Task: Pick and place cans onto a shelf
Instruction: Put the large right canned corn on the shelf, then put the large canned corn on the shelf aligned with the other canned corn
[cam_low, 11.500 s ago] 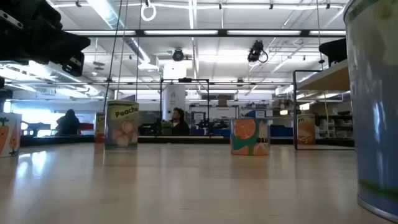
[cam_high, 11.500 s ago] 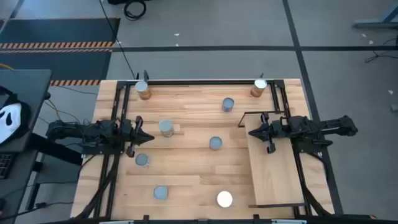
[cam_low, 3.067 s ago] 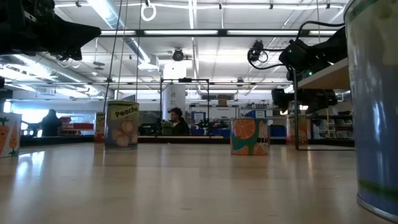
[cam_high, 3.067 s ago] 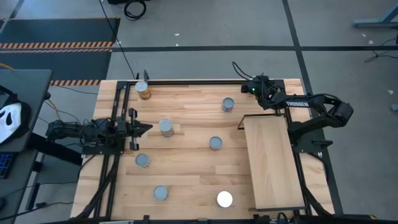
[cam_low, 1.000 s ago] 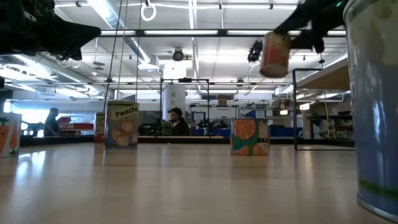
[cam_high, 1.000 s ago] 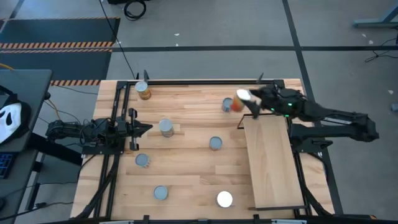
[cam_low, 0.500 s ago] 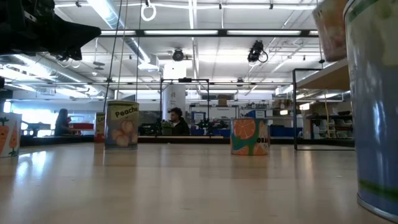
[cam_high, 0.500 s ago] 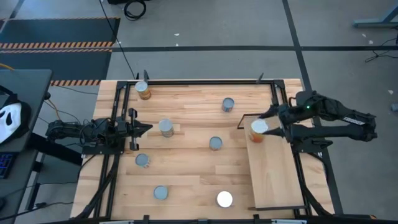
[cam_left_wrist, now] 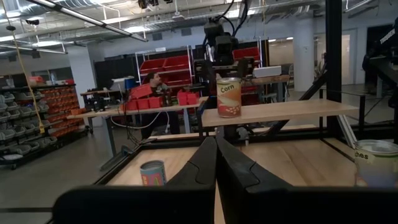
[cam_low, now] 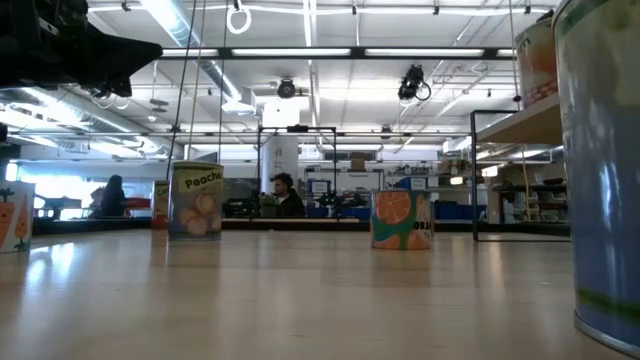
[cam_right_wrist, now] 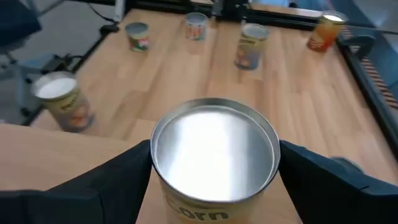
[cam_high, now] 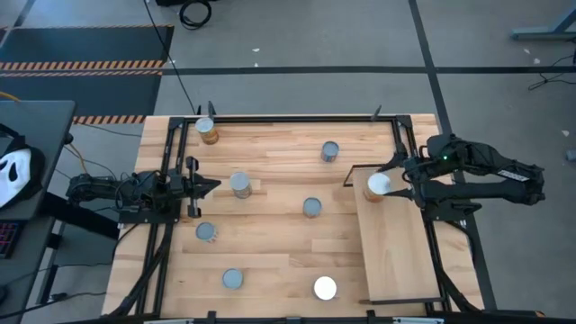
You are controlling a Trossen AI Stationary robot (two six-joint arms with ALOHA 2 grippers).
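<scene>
A can labelled Corn (cam_right_wrist: 214, 149), orange-sided with a shiny round top, stands upright on its base at the far left corner of the shelf (cam_high: 400, 243), a pale raised board at the table's right. My right gripper (cam_high: 392, 180) reaches it from the table's right, open. One dark finger (cam_right_wrist: 118, 174) stands close on each side of the can, and I see no grip. The same can (cam_left_wrist: 229, 96) shows in the left wrist view on the board's edge. My left gripper (cam_high: 212, 184) waits shut at the table's left, holding nothing.
Several more cans stand on the slatted tabletop: an orange one (cam_high: 207, 130) at the far left corner, grey ones (cam_high: 330, 151) (cam_high: 240, 184) (cam_high: 311, 207) mid-table, and a white-topped one (cam_high: 325, 288) near the front edge. The rest of the shelf board is bare.
My right gripper has carried the Corn can from above the table's far side toward the near and right edges, over the shelf's far left corner. It has turned the can from tilted to upright and brought it down onto the board.
</scene>
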